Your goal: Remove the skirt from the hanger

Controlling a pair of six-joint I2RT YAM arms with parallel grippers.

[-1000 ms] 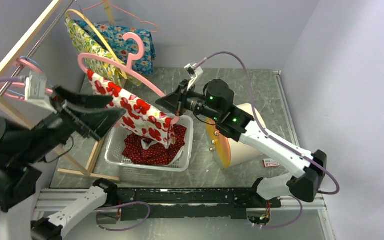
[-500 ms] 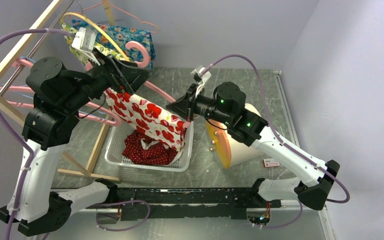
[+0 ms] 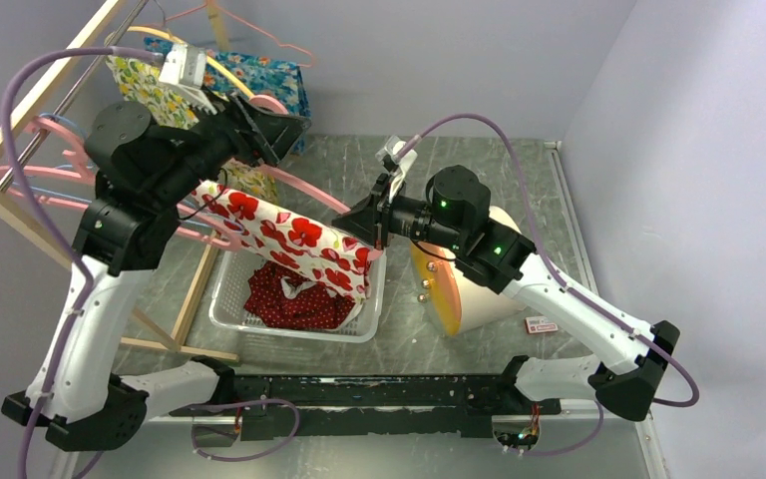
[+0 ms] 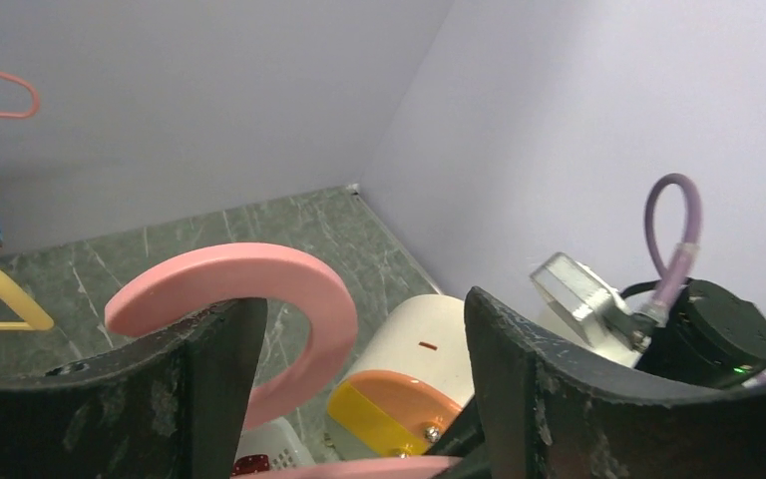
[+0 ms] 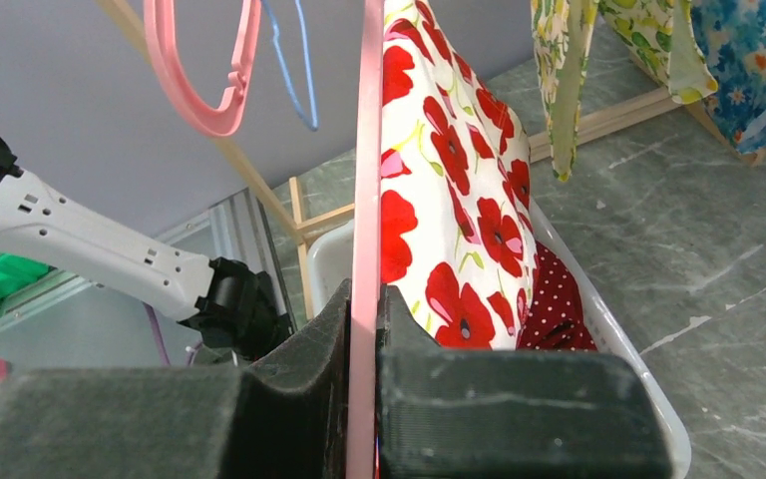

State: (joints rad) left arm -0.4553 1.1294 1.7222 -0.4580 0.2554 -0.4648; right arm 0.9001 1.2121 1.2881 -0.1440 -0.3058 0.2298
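Draped over a pink hanger [image 3: 304, 187], well above the white basket [image 3: 221, 299]: the skirt [image 3: 294, 238], white with red poppies. Long axis slanting from upper left, near the wooden rack [image 3: 20, 100], down to lower right, hem hanging toward the red dotted garment [image 3: 294, 299] in the basket. Clamped tight at the hanger's lower right end by the right gripper [image 3: 374, 222], pink bar squeezed between its pads [image 5: 309, 339]. Hook end pointing up-left, sitting between the spread jaws of the left gripper [image 3: 269, 128], which is closing on it.
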